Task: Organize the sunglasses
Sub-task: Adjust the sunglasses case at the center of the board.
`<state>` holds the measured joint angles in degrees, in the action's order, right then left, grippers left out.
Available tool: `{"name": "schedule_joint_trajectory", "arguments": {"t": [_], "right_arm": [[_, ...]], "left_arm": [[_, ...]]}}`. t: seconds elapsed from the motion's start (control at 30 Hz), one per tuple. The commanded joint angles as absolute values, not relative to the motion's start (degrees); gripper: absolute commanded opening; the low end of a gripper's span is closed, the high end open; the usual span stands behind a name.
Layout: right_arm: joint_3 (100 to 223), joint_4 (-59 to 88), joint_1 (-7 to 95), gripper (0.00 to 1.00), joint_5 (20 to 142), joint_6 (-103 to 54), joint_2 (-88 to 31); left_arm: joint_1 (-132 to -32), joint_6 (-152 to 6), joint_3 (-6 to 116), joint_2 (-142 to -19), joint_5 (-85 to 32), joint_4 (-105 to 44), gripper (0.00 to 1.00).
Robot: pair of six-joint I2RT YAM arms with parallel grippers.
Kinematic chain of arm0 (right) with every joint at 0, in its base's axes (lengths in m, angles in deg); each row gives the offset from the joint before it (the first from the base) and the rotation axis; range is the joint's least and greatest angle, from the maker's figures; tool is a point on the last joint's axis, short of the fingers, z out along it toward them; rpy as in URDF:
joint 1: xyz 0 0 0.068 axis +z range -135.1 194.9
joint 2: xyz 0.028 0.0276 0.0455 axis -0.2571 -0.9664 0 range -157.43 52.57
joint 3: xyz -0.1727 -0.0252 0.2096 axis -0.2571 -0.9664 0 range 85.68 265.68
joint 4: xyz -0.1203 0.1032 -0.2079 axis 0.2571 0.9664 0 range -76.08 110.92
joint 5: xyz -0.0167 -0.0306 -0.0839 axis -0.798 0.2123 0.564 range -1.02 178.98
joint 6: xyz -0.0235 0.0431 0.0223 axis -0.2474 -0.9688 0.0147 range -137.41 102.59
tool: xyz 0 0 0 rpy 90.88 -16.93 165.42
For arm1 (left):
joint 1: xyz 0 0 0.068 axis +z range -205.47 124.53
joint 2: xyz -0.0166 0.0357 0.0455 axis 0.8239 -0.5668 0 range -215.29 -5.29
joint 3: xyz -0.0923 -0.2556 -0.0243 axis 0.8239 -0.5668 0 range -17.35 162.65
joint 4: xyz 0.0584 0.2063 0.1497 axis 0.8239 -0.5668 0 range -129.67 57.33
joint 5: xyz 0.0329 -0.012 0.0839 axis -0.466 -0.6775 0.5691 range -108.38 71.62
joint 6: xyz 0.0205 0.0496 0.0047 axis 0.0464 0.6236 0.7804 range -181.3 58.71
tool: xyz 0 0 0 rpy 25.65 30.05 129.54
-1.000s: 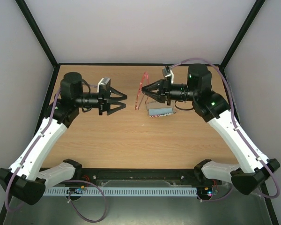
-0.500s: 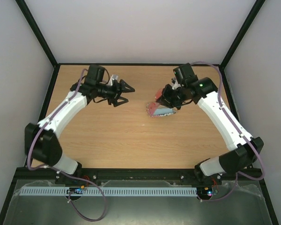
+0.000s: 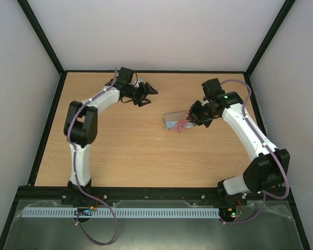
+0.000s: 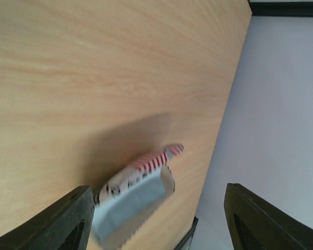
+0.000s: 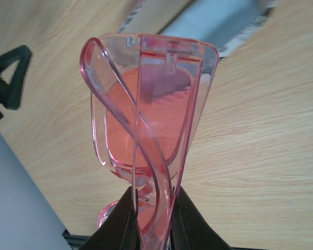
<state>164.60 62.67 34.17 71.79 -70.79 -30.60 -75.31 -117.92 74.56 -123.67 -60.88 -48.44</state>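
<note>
Sunglasses (image 5: 146,120), folded, sit pinched in the right hand (image 5: 152,195) at the 3 o'clock end of the open case (image 3: 172,121), not yet inside, so seating them and closing it seem left; the left hand (image 3: 150,97) hangs open and empty toward 12 o'clock on the worktop (image 3: 120,148).

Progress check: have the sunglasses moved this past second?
Yes. In the right gripper, the sunglasses went from beyond the case's left end to over its right end.
</note>
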Motion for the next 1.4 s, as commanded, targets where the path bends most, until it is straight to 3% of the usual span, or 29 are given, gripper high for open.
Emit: {"name": "schedule_joint_trajectory", "arguments": {"t": [0.0, 0.37, 0.6, 1.0, 1.37], "right_arm": [[157.49, 63.63, 28.33, 0.01, 72.46, -70.2, -25.34], [153.16, 63.55, 21.56, 0.01, 76.66, -66.85, -27.85], [149.76, 62.72, 20.87, 0.01, 77.05, -65.96, -27.59], [148.7, 61.35, 19.03, 0.01, 75.38, -63.51, -28.73], [152.68, 60.41, 19.03, 0.01, 74.61, -60.67, -33.94]], "left_arm": [[-76.88, -115.35, 83.18, -130.94, -61.6, -47.86, 0.69], [-80.96, -115.84, 98.05, -147.6, -64.41, -48.46, 0.61], [-84.52, -113.47, 99.96, -150.23, -64.97, -51.87, 0.58], [-85.88, -112.44, 77.15, -134.8, -61.63, -48.12, 0.57], [-88.1, -114.66, 67.93, -125.69, -60.65, -44.36, 0.57]]}}
